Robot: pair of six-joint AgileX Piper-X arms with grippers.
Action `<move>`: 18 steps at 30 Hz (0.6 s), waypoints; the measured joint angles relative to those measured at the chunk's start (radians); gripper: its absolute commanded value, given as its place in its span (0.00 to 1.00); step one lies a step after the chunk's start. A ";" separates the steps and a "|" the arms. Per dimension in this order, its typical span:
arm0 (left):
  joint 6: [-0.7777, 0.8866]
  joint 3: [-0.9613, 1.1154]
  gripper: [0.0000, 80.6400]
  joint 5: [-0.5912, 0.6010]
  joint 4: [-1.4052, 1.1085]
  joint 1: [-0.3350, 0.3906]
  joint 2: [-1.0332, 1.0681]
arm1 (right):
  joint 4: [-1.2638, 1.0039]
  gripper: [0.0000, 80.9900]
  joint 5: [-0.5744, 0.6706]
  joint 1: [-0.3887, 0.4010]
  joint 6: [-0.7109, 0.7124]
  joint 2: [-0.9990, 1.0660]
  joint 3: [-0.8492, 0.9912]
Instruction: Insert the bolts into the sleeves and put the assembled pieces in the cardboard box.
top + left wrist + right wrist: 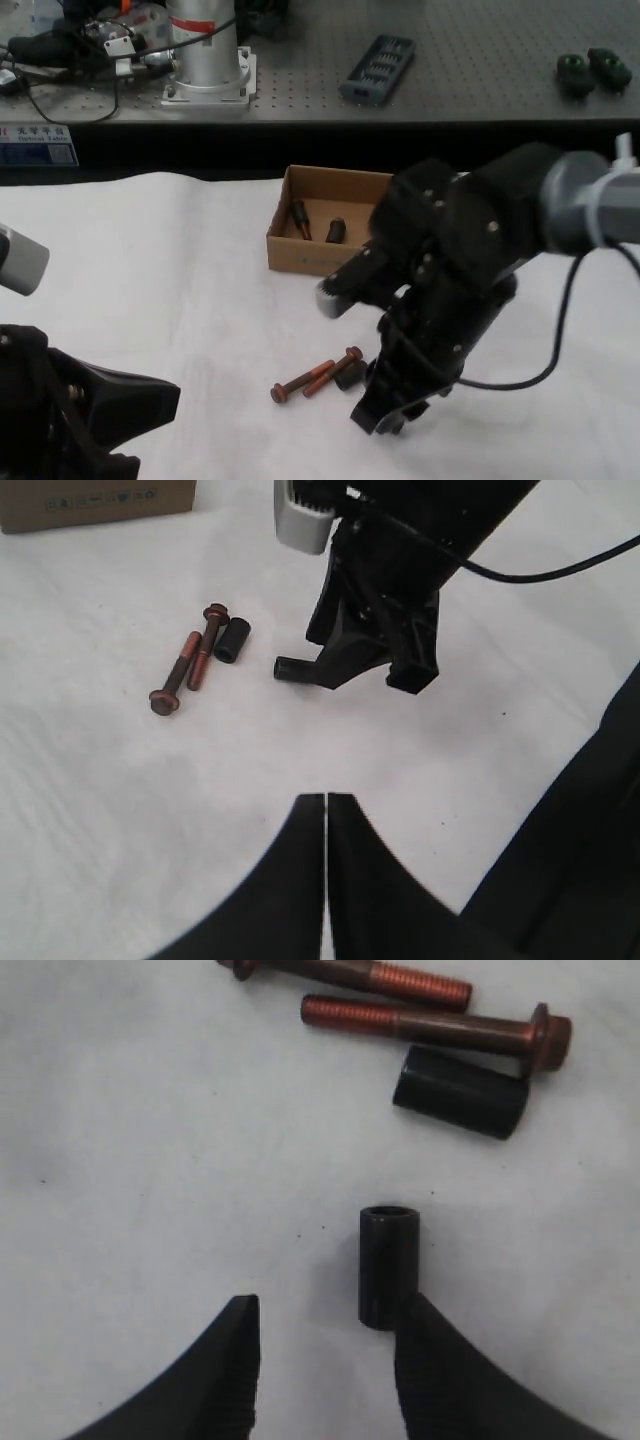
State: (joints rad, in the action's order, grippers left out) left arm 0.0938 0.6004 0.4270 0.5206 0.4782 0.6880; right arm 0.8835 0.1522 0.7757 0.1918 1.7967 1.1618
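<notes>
Two copper bolts [440, 1025] [350, 975] lie side by side on the white cloth, with a black sleeve [460, 1092] beside the nearer one's head. A second black sleeve [390, 1265] lies apart from them, just ahead of my right gripper [325, 1360], close to one finger [430, 1360]. That gripper is open and low over the cloth. In the left wrist view the right gripper [370, 678] stands beside this sleeve [290, 668]. My left gripper [326, 820] is shut and empty, well short of the bolts [170, 685]. The cardboard box [300, 255] holds two dark pieces.
The cloth [150, 260] is bare to the left of the box. Behind it runs a dark bench [450, 90] with a metal post [205, 50], cables and a black block. The right arm's cable [560, 320] hangs beside its wrist.
</notes>
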 measured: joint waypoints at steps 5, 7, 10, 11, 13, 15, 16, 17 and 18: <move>0.000 0.000 0.01 0.000 0.000 0.000 0.000 | 0.025 0.40 -0.062 0.012 0.058 0.040 0.000; 0.000 0.000 0.01 0.000 0.000 0.000 0.000 | 0.028 0.40 -0.090 0.012 0.081 0.050 0.000; 0.000 0.000 0.01 0.000 0.000 0.000 0.000 | 0.020 0.40 -0.124 0.012 0.113 0.057 0.000; 0.000 0.000 0.01 0.000 0.000 0.000 0.000 | 0.014 0.40 -0.132 0.012 0.120 0.058 0.000; 0.000 0.000 0.01 0.000 0.000 0.000 0.000 | -0.001 0.40 -0.142 0.012 0.131 0.058 0.000; 0.000 0.000 0.01 0.000 0.000 0.000 0.000 | -0.017 0.40 -0.142 0.012 0.134 0.058 0.001; 0.000 0.000 0.01 0.000 0.000 0.000 0.000 | -0.023 0.40 -0.142 0.012 0.134 0.058 0.001; 0.000 0.000 0.01 0.000 0.000 0.000 0.000 | -0.030 0.40 -0.144 0.012 0.136 0.058 0.001; 0.000 0.000 0.01 0.000 0.000 0.000 0.000 | -0.036 0.40 -0.145 0.012 0.136 0.058 0.001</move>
State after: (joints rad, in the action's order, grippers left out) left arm 0.0938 0.6004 0.4270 0.5206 0.4782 0.6880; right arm 0.8471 0.0077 0.7873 0.3281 1.8544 1.1632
